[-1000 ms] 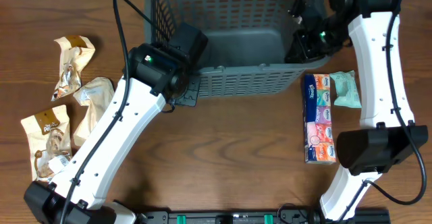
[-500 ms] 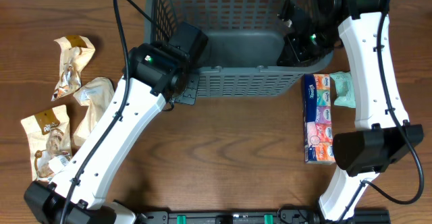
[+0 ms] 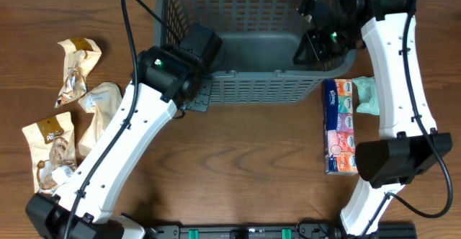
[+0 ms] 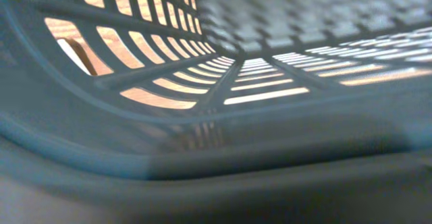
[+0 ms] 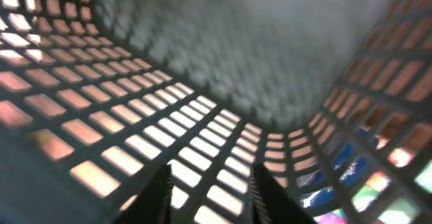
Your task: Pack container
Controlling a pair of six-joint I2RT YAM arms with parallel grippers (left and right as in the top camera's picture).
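Robot lab: arms (image 3: 122, 145), wooden table (image 3: 245, 160)

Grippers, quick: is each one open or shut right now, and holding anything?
Left gripper: cannot be told; its fingers are hidden at the container corner.
Right gripper: open, nothing between its fingers, inside the container.

Overhead looks down; both wrist views peer closely into the container (image 3: 259, 88).
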